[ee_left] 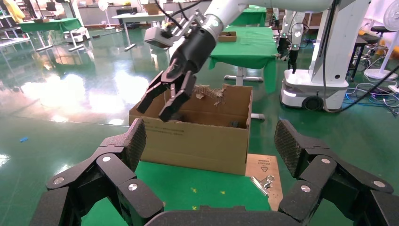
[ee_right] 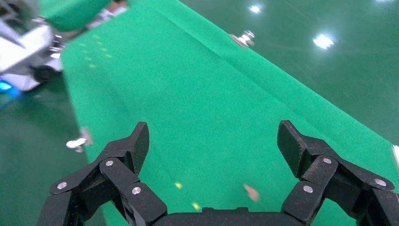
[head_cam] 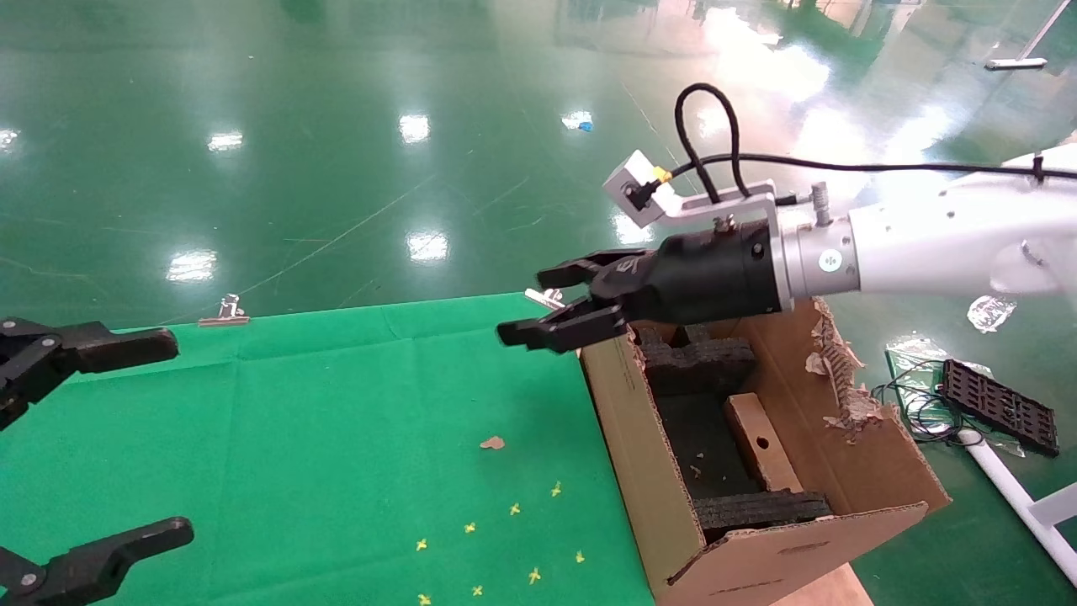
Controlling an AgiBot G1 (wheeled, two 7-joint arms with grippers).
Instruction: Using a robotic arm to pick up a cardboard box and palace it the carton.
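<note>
Carton (head_cam: 665,497), cardboard box (head_cam: 761,442) inside.

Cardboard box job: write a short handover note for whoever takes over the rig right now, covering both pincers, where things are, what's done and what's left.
Right pincer: open and empty, in the air over the carton's near-table edge, pointing out over the green table.
Left pincer: open, empty, parked over the table's left side.
Cardboard box: lying inside the carton, leaning between the black foam pads.
Done: box is in the carton and released.
Left: seemingly nothing but pulling the right arm clear; no other box shows on the table.
</note>
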